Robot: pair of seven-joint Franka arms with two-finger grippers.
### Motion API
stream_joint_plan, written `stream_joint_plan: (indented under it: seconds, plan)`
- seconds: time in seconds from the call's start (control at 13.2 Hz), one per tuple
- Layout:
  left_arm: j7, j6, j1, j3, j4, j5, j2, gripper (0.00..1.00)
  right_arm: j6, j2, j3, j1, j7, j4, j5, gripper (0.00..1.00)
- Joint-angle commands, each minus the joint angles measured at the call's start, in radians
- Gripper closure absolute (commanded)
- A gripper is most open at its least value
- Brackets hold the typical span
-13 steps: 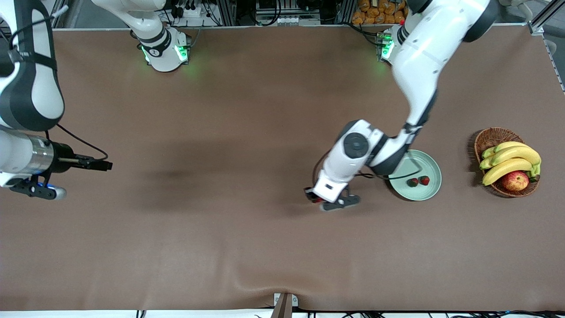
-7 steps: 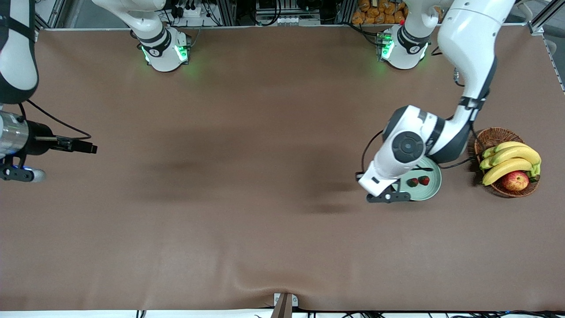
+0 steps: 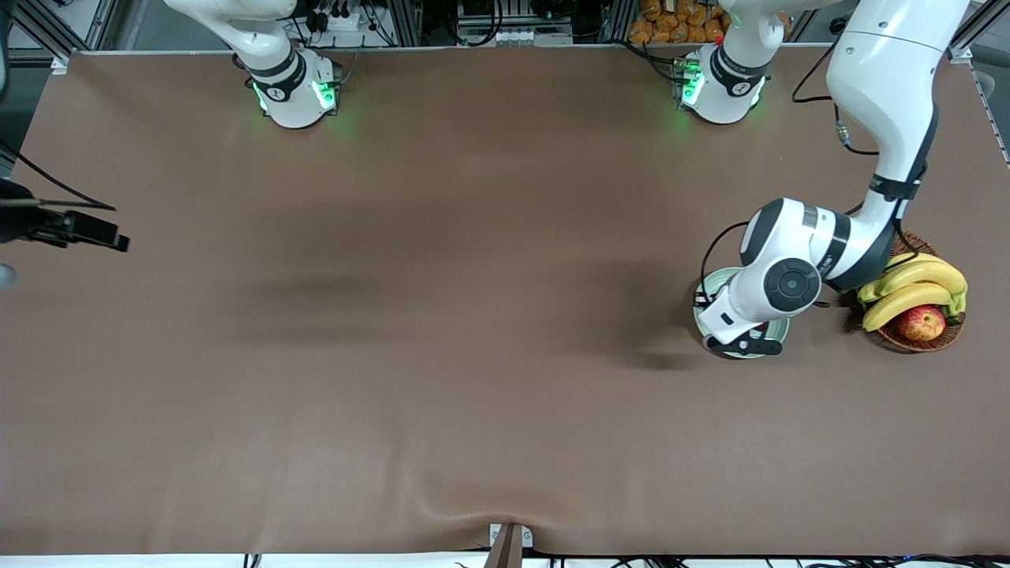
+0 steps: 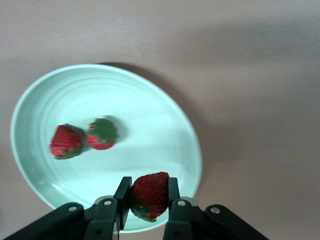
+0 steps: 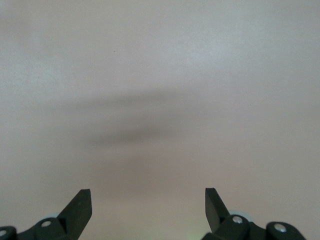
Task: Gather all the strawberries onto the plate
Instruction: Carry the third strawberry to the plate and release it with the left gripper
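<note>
My left gripper (image 3: 740, 338) hangs over the pale mint-green plate (image 3: 709, 285) and is shut on a red strawberry (image 4: 149, 194) with a green cap. In the left wrist view the gripper (image 4: 146, 196) holds the berry over the plate's rim (image 4: 193, 150). Two more strawberries (image 4: 65, 142) (image 4: 102, 133) lie side by side on the plate. In the front view the left arm hides all the berries. My right gripper (image 5: 148, 202) is open and empty over bare table at the right arm's end. Its black fingers show at the left edge in the front view.
A brown wicker basket (image 3: 874, 246) with bananas (image 3: 915, 285) and a red-yellow apple (image 3: 921, 323) stands beside the plate, toward the left arm's end of the table. The left arm's elbow hangs over the basket's edge. A brown cloth (image 3: 442, 331) covers the table.
My left gripper has carried the strawberry from over bare table to over the plate, toward the left arm's end. My right arm has drawn back, almost out of the front view.
</note>
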Motion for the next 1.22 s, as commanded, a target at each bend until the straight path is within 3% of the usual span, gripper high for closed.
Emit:
stream_joint_plan:
  seconds: [0.0, 0.23, 0.38, 0.68, 1.14]
  plan:
    - [0.016, -0.001, 0.055, -0.015, -0.031, 0.009, -0.043, 0.00, -0.017, -0.009, -0.031, 0.031, -0.019, 0.001, -0.017, 0.00]
    - [0.023, -0.074, 0.054, -0.052, 0.007, -0.017, -0.139, 0.00, -0.017, -0.012, -0.034, 0.038, -0.023, 0.008, -0.038, 0.00]
    - [0.022, -0.224, 0.054, -0.072, 0.138, -0.019, -0.181, 0.00, -0.019, -0.012, -0.030, 0.054, -0.037, 0.013, -0.113, 0.00]
    - [0.026, -0.575, 0.055, -0.084, 0.426, -0.022, -0.199, 0.00, -0.043, -0.014, -0.031, 0.054, -0.036, 0.013, -0.100, 0.00]
    - [0.045, -0.631, 0.109, -0.081, 0.463, -0.195, -0.380, 0.00, -0.079, -0.012, -0.028, 0.055, -0.031, 0.013, -0.100, 0.00]
